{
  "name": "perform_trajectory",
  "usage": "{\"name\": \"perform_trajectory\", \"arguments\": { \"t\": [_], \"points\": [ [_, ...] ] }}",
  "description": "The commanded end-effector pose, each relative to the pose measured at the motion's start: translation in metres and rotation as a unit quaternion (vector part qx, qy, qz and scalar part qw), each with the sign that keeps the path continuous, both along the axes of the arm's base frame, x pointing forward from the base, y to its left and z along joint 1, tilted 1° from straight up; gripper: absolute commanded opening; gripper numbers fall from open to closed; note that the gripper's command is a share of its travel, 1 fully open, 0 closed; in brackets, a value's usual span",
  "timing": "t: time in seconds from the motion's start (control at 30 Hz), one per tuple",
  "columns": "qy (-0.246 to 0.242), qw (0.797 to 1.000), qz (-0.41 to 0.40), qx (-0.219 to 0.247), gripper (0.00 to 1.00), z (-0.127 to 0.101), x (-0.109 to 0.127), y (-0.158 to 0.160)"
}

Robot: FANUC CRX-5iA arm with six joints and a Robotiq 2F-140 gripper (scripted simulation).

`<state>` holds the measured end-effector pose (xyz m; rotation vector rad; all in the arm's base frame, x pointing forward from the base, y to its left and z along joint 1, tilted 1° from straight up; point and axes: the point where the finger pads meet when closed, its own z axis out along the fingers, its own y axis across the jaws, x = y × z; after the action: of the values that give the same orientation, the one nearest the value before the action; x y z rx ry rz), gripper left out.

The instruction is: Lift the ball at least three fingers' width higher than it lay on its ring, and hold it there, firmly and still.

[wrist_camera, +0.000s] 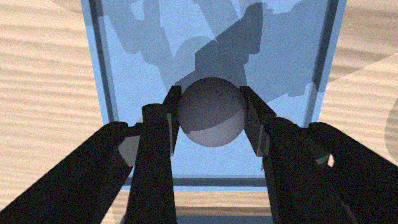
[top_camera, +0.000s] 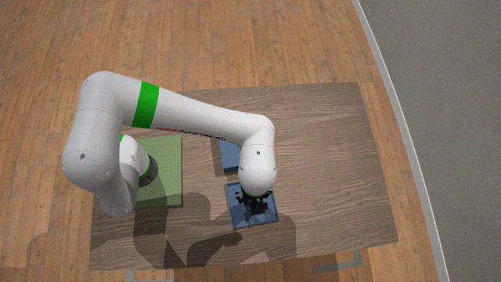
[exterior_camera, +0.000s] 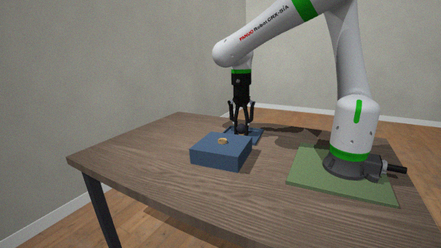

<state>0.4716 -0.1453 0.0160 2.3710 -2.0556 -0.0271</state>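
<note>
Grasping the dark ball point(wrist_camera: 212, 111), the claw point(exterior_camera: 241, 127) hangs over a wood-grain table point(exterior_camera: 172, 179) by plain grey walls point(exterior_camera: 103, 52).

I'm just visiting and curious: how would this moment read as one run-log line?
gripper: shut on ball | ball: low over blue tray | lift: not yet done

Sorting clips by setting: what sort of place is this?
Probably a plain indoor test room: a white-and-green robot arm on a green base mat, one dark wooden table, wood plank floor, bare grey walls.
</note>
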Motion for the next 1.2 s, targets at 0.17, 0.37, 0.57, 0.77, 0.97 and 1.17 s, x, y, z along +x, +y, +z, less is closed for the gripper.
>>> {"name": "perform_trajectory", "arguments": {
  "t": [0.17,0.37,0.57,0.77,0.97,1.17],
  "points": [
    [-0.001,1.000,0.000,0.000,0.10,0.052,0.002,-0.001],
    [-0.001,1.000,0.000,0.000,0.10,0.079,0.002,-0.001],
    [-0.001,1.000,0.000,0.000,0.10,0.079,0.002,-0.001],
    [-0.001,1.000,0.000,0.000,0.10,0.079,0.002,-0.001],
    [-0.001,1.000,0.000,0.000,0.10,0.079,0.002,-0.001],
    [-0.001,1.000,0.000,0.000,0.10,0.079,0.002,-0.001]
  ]
}}
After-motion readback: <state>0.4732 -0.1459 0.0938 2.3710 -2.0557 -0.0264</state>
